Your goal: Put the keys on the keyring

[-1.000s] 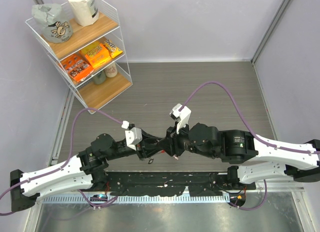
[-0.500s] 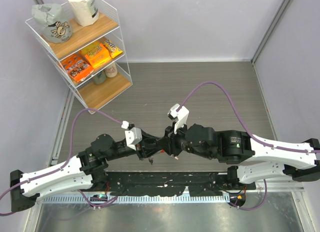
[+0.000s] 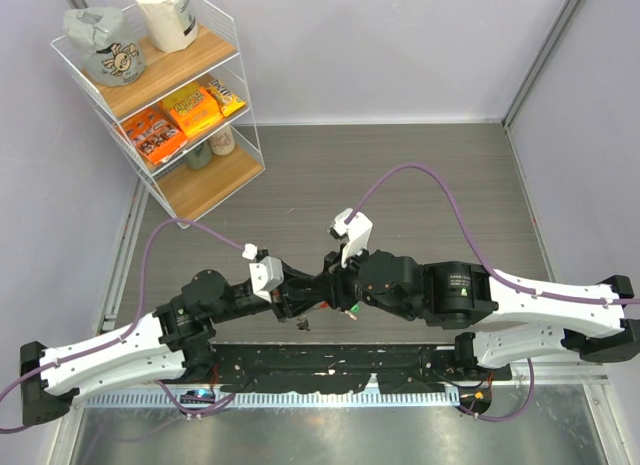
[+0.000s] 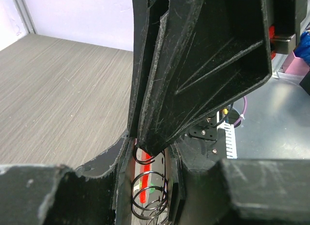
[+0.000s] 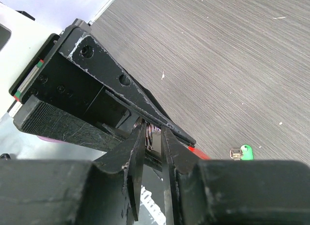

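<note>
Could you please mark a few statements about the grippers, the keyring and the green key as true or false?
1. The green key lies on the table, not on the keyring. True.
2. The left gripper and the right gripper are far apart. False: they meet tip to tip at the keyring.
3. The keyring sits between the left gripper's fingers. True.
4. The wire shelf stands at the table's far right. False: it stands at the far left.

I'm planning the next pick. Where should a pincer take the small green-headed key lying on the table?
Probably by the green head of the small green-headed metal key, coming straight down. It lies flat on the grey wood-grain table, so its sides offer little to pinch, and the head looks like its widest part.
</note>
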You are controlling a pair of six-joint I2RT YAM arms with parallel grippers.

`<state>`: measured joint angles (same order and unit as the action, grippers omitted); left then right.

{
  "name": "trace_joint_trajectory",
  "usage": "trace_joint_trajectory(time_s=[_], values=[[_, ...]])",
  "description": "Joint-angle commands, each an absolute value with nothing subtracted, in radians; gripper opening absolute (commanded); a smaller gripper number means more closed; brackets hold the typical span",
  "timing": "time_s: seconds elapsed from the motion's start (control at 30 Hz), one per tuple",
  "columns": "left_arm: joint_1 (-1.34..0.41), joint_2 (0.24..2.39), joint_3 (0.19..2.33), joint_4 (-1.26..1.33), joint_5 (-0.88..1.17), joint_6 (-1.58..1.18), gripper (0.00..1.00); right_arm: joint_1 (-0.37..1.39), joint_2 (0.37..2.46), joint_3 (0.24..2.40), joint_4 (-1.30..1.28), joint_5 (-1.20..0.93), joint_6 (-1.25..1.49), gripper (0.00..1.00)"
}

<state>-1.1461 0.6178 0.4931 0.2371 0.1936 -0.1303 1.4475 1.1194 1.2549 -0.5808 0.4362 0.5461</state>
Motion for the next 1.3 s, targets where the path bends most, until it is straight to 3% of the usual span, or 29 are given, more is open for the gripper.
trace_joint_trajectory(time_s=[0.0,0.1,0.2,0.37,0.4,0.47,0.57,0.73,0.97,1.27], values=[[-1.154,0.591,0.508,0.360,0.219,-0.135,0.00,1.450,1.127,1.266,-0.563,0.466,0.568,0.23],[-1.152,0.591,0.509,0.359,0.216,-0.132,0.00,1.450,1.123,1.262,-0.563,0.466,0.568,0.18],[-1.152,0.584,0.508,0.354,0.201,-0.129,0.00,1.450,1.114,1.255,-0.565,0.460,0.568,0.05],[-1.152,0.574,0.506,0.344,0.175,-0.129,0.00,1.450,1.085,1.232,-0.552,0.445,0.545,0.05],[-1.152,0.569,0.506,0.339,0.172,-0.132,0.03,1.451,1.071,1.227,-0.551,0.443,0.537,0.06],[-1.152,0.563,0.508,0.330,0.182,-0.141,0.23,1.453,1.054,1.220,-0.546,0.436,0.517,0.05],[-1.152,0.539,0.515,0.307,0.221,-0.169,0.44,1.451,1.031,1.212,-0.554,0.420,0.496,0.05],[-1.152,0.485,0.541,0.256,0.328,-0.228,0.59,1.451,0.999,1.207,-0.581,0.396,0.440,0.06],[-1.154,0.445,0.557,0.238,0.377,-0.268,0.61,1.451,0.950,1.210,-0.601,0.307,0.379,0.06],[-1.152,0.502,0.572,0.261,0.367,-0.327,0.56,1.460,0.933,1.221,-0.581,0.200,0.281,0.06]])
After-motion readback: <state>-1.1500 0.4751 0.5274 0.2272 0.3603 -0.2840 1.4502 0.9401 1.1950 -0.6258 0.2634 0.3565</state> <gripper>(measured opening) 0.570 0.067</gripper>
